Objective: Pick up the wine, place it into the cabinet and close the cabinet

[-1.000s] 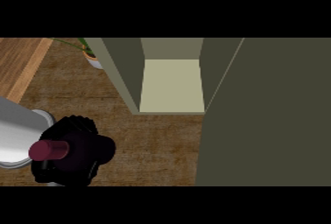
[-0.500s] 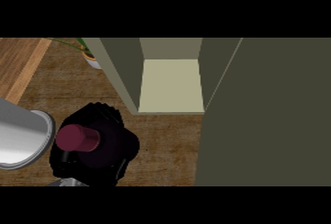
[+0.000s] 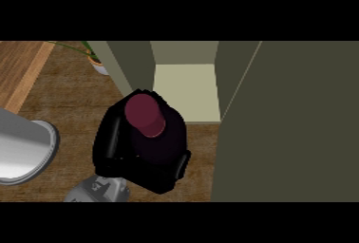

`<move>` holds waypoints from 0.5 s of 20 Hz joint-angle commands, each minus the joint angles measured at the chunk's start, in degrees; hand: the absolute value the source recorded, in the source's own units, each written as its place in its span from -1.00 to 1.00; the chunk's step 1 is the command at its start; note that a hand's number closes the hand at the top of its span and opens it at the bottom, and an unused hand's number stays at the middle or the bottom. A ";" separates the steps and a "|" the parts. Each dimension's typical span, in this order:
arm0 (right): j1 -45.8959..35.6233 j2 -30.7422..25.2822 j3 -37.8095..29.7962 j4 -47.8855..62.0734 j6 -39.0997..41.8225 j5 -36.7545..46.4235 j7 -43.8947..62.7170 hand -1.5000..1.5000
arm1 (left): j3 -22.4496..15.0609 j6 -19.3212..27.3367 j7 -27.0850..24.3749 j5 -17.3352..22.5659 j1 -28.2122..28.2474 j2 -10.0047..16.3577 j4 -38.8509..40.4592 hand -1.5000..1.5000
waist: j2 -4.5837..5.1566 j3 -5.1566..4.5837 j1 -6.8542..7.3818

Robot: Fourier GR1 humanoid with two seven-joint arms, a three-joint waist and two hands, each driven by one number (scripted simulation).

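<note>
The left hand (image 3: 112, 144) is curled round the wine (image 3: 144, 114), which stands upright (cap facing us) left of centre above the surface; the open cabinet (image 3: 186, 95) lies just up-right of it.

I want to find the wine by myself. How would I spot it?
Look for the open cabinet with the pale shelf, on the wooden counter. Right in front of it, a black hand is curled round the wine bottle. Its dark red top is the only red thing there.
</note>
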 commanded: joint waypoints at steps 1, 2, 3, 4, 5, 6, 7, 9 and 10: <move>5.25 1.02 0.65 -6.95 0.63 -3.34 -0.17 -1.00 | -4.37 6.97 -0.94 -0.16 -2.99 -0.10 2.62 1.00 | -0.02 0.00 -0.05; 3.69 -0.52 -2.88 -7.58 0.46 -7.45 2.00 -1.00 | -3.52 7.79 2.77 -1.38 -5.36 -0.10 1.46 1.00 | -0.05 0.01 -0.06; 2.97 0.58 -0.59 -6.03 0.33 -5.89 1.13 -1.00 | -4.20 8.13 -1.21 -2.41 -6.75 -0.10 6.09 1.00 | 0.02 0.00 -0.17; 3.91 -1.14 -1.53 -9.66 0.56 -6.65 4.54 -1.00 | -3.16 10.24 4.71 -1.49 -9.56 -0.10 3.75 1.00 | -0.08 0.01 -0.24; 2.71 -0.32 -0.84 -5.73 0.70 -4.99 1.85 -1.00 | -0.97 8.84 2.69 -2.12 -9.38 -0.10 5.35 1.00 | 0.01 -0.01 0.10; 0.83 -2.01 -4.05 -4.85 1.19 -7.50 2.50 -1.00 | -0.40 8.74 2.49 0.08 -12.54 -0.10 8.25 1.00 | 0.06 0.00 -0.03; 6.13 -0.19 -0.82 -9.55 1.58 -6.30 2.19 -1.00 | -2.87 11.53 -0.69 -0.83 -11.86 -0.10 10.44 1.00 | 0.00 0.00 -0.57; -2.23 -2.22 -4.67 -5.79 -0.58 -8.71 5.67 -1.00 | -2.61 12.64 0.91 0.12 -13.15 -0.10 10.30 1.00 | 0.03 -0.02 -0.02; 3.06 -3.08 -6.47 -6.88 3.13 -11.53 2.59 -1.00 | -4.19 15.13 2.36 -0.83 -14.10 -0.10 9.28 1.00 | -0.04 0.03 -0.29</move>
